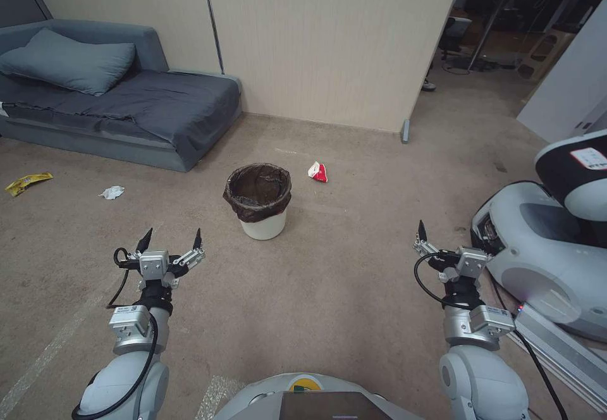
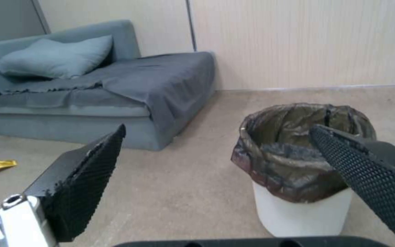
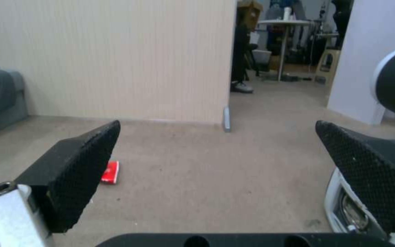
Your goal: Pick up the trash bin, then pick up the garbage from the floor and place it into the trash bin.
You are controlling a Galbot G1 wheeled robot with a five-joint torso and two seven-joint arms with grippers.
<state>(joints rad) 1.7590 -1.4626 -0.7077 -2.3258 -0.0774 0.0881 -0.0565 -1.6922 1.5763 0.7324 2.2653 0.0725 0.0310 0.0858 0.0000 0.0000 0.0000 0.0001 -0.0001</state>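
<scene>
Both end effectors, left (image 1: 171,236) and right (image 1: 442,243), hang released and empty above the floor (image 1: 329,293) short of the bin (image 1: 259,200), whose loose liner could snag, tipping it onto the nearby packet (image 1: 317,171).

The trash bin (image 1: 259,200) stands mid-floor (image 1: 329,281), before the partition wall (image 1: 329,40). A crumpled packet (image 1: 318,171) lies just right of it (slightly behind). Wrapper (image 1: 26,183) and tissue (image 1: 112,192) lie left, before the sofa (image 1: 120,104).

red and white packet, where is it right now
In the head view the red-and-white packet lies on the carpet just right of the trash bin, near the beige wall.
</scene>
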